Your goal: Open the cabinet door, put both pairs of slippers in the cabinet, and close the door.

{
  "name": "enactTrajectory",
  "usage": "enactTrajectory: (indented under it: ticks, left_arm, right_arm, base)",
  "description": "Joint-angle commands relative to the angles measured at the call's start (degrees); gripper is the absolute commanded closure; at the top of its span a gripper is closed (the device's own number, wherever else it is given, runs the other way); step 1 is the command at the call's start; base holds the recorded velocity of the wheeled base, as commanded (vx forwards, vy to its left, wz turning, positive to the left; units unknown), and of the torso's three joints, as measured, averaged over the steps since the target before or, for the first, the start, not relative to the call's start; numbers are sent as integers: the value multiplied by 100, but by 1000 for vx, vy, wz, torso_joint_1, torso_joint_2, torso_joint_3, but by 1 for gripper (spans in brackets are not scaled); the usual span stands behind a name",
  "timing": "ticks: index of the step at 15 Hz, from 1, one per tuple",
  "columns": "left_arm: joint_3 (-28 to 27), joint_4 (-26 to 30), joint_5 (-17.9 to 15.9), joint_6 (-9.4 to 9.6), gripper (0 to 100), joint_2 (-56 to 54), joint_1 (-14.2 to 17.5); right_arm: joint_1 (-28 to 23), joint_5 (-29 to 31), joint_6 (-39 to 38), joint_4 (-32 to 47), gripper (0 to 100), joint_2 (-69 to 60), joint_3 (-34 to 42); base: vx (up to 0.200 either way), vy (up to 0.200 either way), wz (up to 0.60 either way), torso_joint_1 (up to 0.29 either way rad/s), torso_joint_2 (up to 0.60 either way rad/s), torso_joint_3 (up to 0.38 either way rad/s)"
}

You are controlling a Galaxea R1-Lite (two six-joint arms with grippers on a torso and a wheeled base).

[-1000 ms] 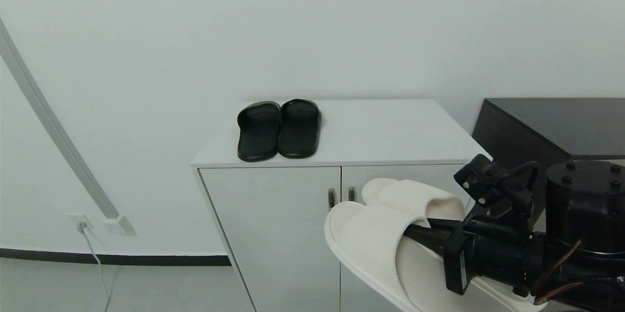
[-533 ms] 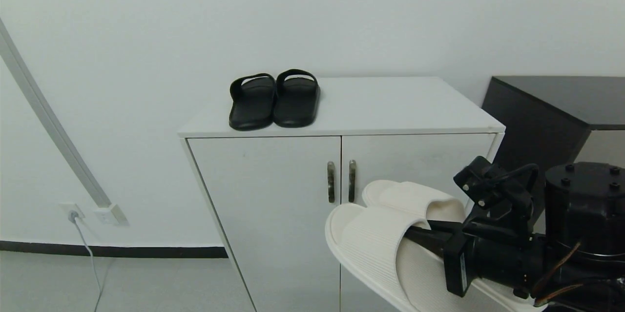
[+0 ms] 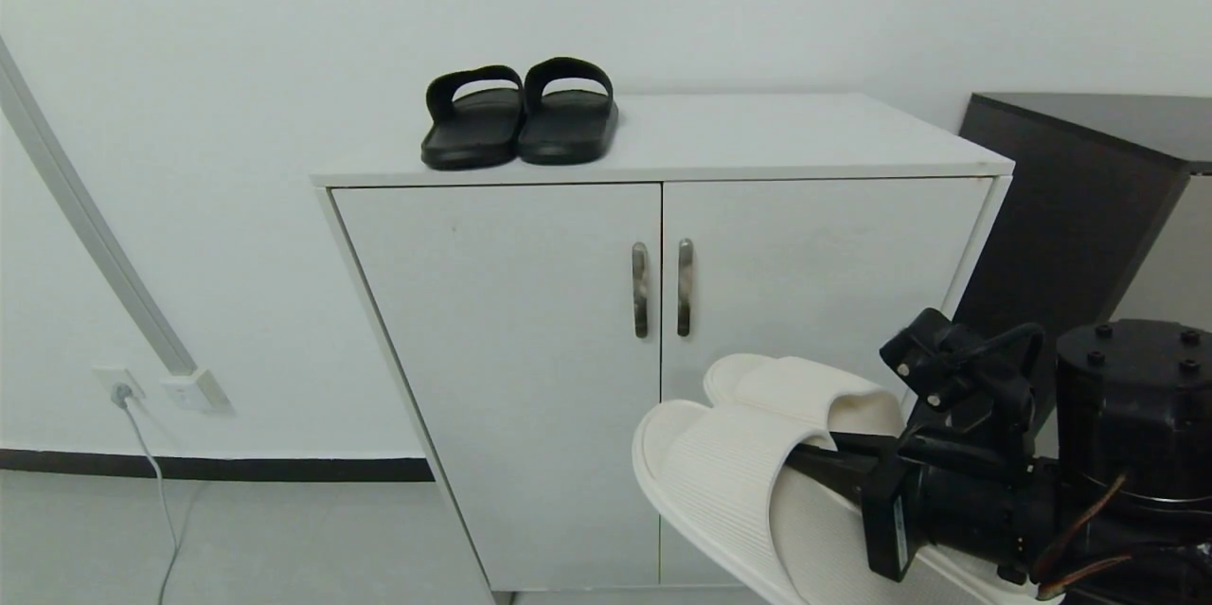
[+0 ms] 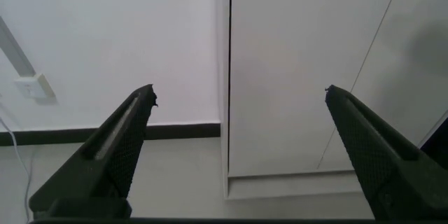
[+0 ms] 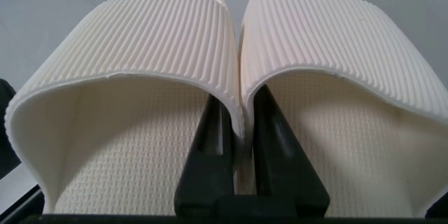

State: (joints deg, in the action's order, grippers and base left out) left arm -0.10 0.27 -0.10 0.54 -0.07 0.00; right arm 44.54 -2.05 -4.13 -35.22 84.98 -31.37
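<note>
A white cabinet [image 3: 511, 349] stands against the wall with both doors shut, its two metal handles [image 3: 662, 288] side by side at the middle seam. A pair of black slippers [image 3: 521, 117] rests on its top, toward the left. Low at the right, in front of the right door, my right gripper [image 3: 814, 453] is shut on a pair of white ribbed slippers [image 3: 739, 472]. Its fingers [image 5: 210, 161] pinch the slippers' inner walls [image 5: 241, 105] together. My left gripper [image 4: 239, 92] is open and holds nothing; it faces the cabinet's left edge [image 4: 301, 77] low down.
A black piece of furniture [image 3: 1070, 207] stands right of the cabinet. On the left wall are a slanted grey conduit [image 3: 85, 217] and a socket [image 3: 118, 387] with a cable running down. Bare floor [image 3: 237, 539] lies left of the cabinet.
The whole head view has shifted: the camera has sunk, so the cabinet sits higher in the picture and more of its doors shows. My right gripper keeps its hold on the white slippers.
</note>
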Motion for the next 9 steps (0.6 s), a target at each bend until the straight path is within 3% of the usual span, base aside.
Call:
enactTrajectory:
  ticks: [1,5,9]
  left_arm:
    - [1,0,1,-1,0,7,0]
    - [1,0,1,-1,0,7,0]
    - [1,0,1,-10,0,7,0]
  right_arm:
    - [2,-6,62,-3,100,1,17]
    - [2,-15,141,-3,100,10,87]
    - [2,-15,141,-3,100,1,96]
  base:
    - [0,0,0,-90,452,369]
    - [0,0,0,-44,439,389]
    - [0,0,0,-1,42,36]
